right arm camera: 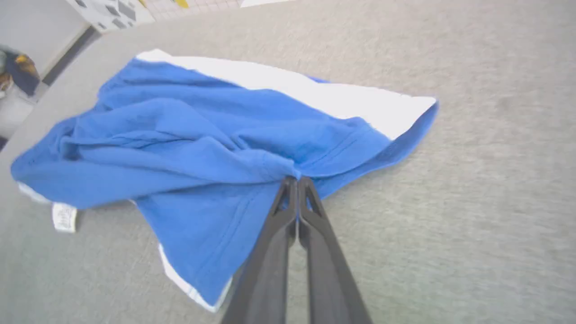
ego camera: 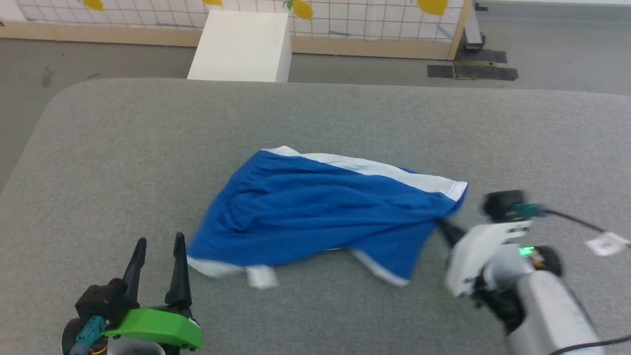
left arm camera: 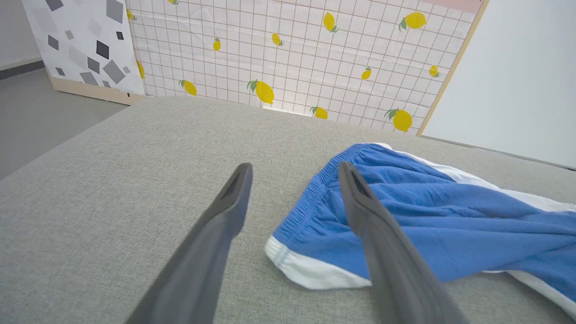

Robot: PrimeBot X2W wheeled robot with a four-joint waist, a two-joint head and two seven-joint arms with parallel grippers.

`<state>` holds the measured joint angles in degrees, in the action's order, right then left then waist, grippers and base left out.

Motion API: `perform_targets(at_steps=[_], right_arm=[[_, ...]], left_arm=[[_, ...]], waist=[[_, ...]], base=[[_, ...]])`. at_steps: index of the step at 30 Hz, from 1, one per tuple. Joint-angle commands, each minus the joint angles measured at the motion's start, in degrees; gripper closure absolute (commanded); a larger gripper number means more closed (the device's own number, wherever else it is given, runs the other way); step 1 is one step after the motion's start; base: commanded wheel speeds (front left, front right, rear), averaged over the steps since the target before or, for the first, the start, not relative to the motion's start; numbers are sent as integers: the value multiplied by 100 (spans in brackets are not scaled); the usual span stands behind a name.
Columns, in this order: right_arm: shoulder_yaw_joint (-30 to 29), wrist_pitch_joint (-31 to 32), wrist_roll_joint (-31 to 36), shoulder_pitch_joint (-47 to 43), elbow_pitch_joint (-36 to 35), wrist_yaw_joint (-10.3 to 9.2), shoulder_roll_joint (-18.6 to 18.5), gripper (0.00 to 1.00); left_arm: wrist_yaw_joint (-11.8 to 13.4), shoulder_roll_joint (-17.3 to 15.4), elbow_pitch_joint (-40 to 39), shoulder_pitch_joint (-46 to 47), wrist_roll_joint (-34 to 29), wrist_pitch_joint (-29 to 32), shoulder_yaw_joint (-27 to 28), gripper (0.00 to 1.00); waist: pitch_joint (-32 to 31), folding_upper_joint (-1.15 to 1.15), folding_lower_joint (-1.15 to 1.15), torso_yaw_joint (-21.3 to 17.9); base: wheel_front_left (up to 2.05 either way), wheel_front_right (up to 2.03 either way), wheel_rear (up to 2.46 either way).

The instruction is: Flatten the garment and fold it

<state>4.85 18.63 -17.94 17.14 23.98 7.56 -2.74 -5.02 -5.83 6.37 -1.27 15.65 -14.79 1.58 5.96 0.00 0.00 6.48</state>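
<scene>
- Past the far edge of the padded surface (ego camera: 98,148) we see a white box (ego camera: 241,47) on the grey floor. Behind it stands a wood-framed panel (left arm camera: 288,49) printed with a grid and yellow lemons, and dark mats (ego camera: 472,71) lie at the panel's right foot.
- A thin black cable (ego camera: 572,220) leaves the right wrist and crosses the surface, with a small white label (ego camera: 607,243) near it.
- The surface is flat, grey, coarsely woven cloth with a rounded far-left corner.
- The shorts (ego camera: 315,212) lie in the middle of this surface. They are soft, bright blue and rumpled, with long creases running toward their right side.
- Their gathered elastic waistband (left arm camera: 310,198) is on the left, and a broad white stripe (ego camera: 379,170) runs along the far side. White trim edges the near hem, and a small white tag (ego camera: 261,277) sticks out at the near left.
- The right gripper (right arm camera: 294,182) has its two dark fingers pressed together on a bunch of blue cloth at the right side of the shorts.
- The left gripper (ego camera: 160,238) sits at the near left with its fingers spread, just beside the waistband corner. It does not touch the cloth.
</scene>
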Motion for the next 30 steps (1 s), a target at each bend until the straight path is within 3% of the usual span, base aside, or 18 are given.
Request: perform_targets(at_steps=[1,3,7,8,9,16,21,24,26,30], right_arm=[[-327,-4,181,-70,-104,-8,-14,100],[-1334,102,612,-155,-341,-8,-14,100],[-2129,397,1098,-288,-303,-8,-14,100],[-2187,433,1135,-308,-258,-8,-14,62],[-2216,398,1090,-318,-225,-8,-14,0],[-2291,-811,298,-598,-558,-8,-14,0],[-2404,-1350,16,-1184,-634,-8,-14,0],[-2403,-1442,-25,-1325,-643,-8,-14,0],[-2345,-1446,-20,-1289,-718,-8,-14,0],[-2152,-1419,-53,-1118,-849,-8,-14,0]], left_arm=[[-28,11,-25,5,-42,-20,23,0],[-62,10,4,33,-51,-20,-2,0],[-99,13,56,63,-44,-20,-45,0],[-107,13,78,68,-39,-20,-53,0],[-116,11,106,72,-34,-20,-58,0],[-141,23,174,74,30,-19,-103,0],[-185,109,40,285,328,389,-433,0],[-202,97,105,711,486,1120,-677,0],[-186,2,404,1422,592,2232,-848,0],[-107,-262,1104,2420,518,3579,-1003,0]], waist=[[-10,0,0,-100],[14,0,0,-161],[36,0,0,-213],[33,0,0,-220],[22,0,0,-232],[-147,0,0,-299],[-260,0,0,-393],[-253,0,0,-511],[-146,0,0,-682],[97,0,0,-999]], base=[[0,0,0],[0,0,0],[0,0,0],[0,0,0],[0,0,0],[0,0,0],[0,0,0],[0,0,0],[0,0,0],[0,0,0]])
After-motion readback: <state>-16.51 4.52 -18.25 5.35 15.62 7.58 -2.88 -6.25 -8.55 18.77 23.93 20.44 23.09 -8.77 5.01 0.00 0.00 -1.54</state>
